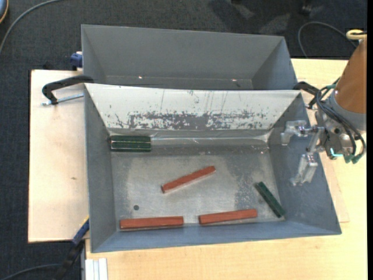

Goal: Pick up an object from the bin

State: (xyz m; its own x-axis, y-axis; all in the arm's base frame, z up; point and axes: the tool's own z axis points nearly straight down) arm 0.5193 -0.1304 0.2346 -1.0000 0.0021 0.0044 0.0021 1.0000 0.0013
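Observation:
My gripper hangs over the bin's right sloping wall, above floor level and clear of every loose thing. Nearest to it is a small dark green bar, lying slantwise at the front right of the bin floor, below and left of the gripper. A red-brown bar lies flat along the front edge just left of the green one. Another red-brown bar lies tilted in the middle of the floor.
A third red-brown bar lies along the front left edge. A dark green block sits in the back left corner. The arm comes in over the right rim, with cables at its wrist.

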